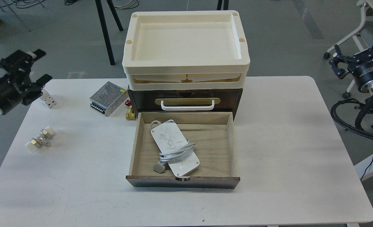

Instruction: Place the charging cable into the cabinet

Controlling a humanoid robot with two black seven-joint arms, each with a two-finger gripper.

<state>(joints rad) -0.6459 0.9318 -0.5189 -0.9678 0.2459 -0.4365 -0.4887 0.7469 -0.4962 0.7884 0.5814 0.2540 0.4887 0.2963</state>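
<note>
The charging cable (174,147), a flat white marbled pad with a white cord round its middle and a grey puck, lies flat in the pulled-out lower drawer (216,148) of the cabinet (186,97). The cabinet is dark brown with a white handle on a brass plate and cream trays stacked on top. My left gripper (36,67) is raised at the far left, off the table's left edge, open and empty. My right gripper (357,50) is raised at the far right, off the table, its fingers spread and empty.
A perforated silver metal box (108,98) lies left of the cabinet, with a brass fitting (130,114) beside it. A white and red block (49,101) and a small white and brass part (40,138) lie on the table's left. An office chair (363,31) stands back right.
</note>
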